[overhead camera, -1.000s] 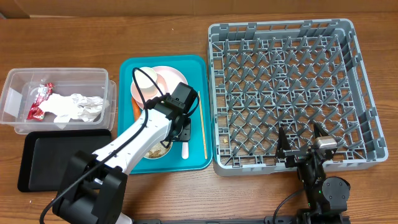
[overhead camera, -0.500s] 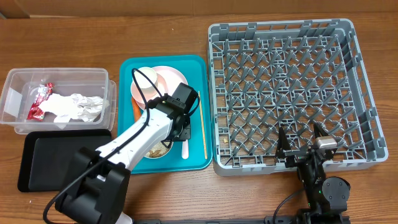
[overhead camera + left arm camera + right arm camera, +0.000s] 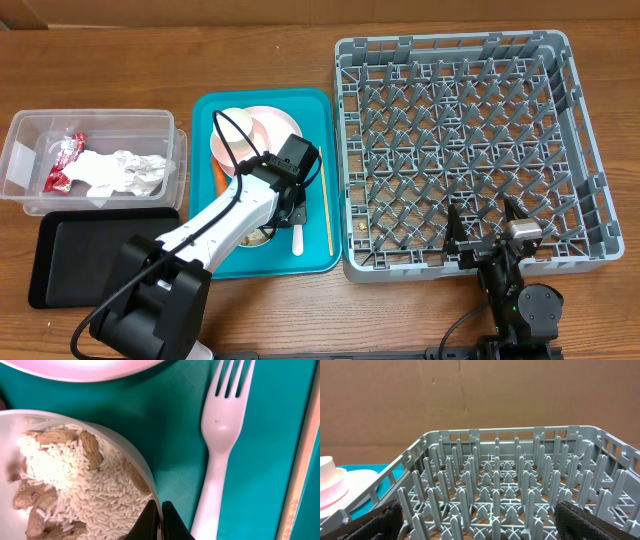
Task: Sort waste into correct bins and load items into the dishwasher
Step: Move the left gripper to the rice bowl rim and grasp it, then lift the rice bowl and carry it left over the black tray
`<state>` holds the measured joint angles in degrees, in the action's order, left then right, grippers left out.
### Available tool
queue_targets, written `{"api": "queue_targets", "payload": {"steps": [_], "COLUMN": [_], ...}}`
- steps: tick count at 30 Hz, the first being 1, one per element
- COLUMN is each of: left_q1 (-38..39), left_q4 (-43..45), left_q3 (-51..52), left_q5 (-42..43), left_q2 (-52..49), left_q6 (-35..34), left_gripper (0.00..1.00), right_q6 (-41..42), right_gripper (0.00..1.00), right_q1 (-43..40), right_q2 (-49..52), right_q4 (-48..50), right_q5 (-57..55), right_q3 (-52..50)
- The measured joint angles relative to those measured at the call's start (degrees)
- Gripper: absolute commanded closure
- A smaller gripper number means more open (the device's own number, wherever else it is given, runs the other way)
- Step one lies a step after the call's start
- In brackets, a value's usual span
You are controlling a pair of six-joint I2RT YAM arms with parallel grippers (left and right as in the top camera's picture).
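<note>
Pinching the rim of the rice bowl [image 3: 95, 427] is what the left gripper [image 3: 161, 516] is doing. Its jaws are almost closed with just the thin wall between them, one finger inside and one outside. That's a skinny grip on a bowl loaded with loose rice [image 3: 90, 495] and brownish chunks. My worry is that it tilts once lifted and dumps the lot on the teal tray [image 3: 165, 420] instead of in a bin. The white fork [image 3: 220, 435] lies just beside the bowl and the chopstick [image 3: 300, 460] past that, so a sloppy swing could knock those too. The black tray [image 3: 100, 255] and clear tub [image 3: 110, 128] sit well off to the left. The right gripper [image 3: 485, 238] is wide open at the grey rack's [image 3: 470, 130] near edge.
</note>
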<state>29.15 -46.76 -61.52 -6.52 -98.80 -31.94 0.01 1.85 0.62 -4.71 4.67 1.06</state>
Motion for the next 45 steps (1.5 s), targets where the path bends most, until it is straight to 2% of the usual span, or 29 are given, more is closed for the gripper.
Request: {"api": "queue_targets", "payload": {"steps": [3,8,19,26,29,36,40,45], "left_q1": [0.0,0.0,0.0,-2.6,-5.64,-14.45,-25.07,-36.44], "left_q4": [-0.59,-6.32,-19.8,-22.32,-22.56,-24.52,-24.9,-24.48], "left_q3": [-0.11,-3.3,-20.9,-22.53,-22.53,-22.64,-23.21,-23.1], "left_q5": [-0.17,-0.24,1.79,2.08,2.05,2.49,3.98,8.5], "left_q2": [0.0,0.0,-0.44,-0.44,0.22,11.74,15.34,15.21], "left_q6": [0.02,0.74,9.4,11.17,11.23,12.04,15.15,18.16], "left_gripper": [0.96,0.96,0.96,0.96,0.95,0.96,0.96,0.96], "right_q6": [0.0,0.02,-0.02,0.0,0.0,0.02,0.0,-0.02], "right_gripper": [0.0,0.0,0.0,0.0,0.0,0.0,0.0,0.0], "right_q1": [0.02,0.02,0.02,0.02,0.02,0.0,0.02,0.02], "right_q2": [0.0,0.0,0.0,0.0,0.0,0.0,0.0,0.0], "right_q4": [-0.02,0.0,0.02,0.0,0.0,0.02,0.0,0.04], "right_q5": [0.0,0.0,0.0,-0.02,-0.02,0.0,0.0,-0.02], "right_q3": [0.0,0.0,0.0,0.0,0.0,0.0,0.0,0.0]}}
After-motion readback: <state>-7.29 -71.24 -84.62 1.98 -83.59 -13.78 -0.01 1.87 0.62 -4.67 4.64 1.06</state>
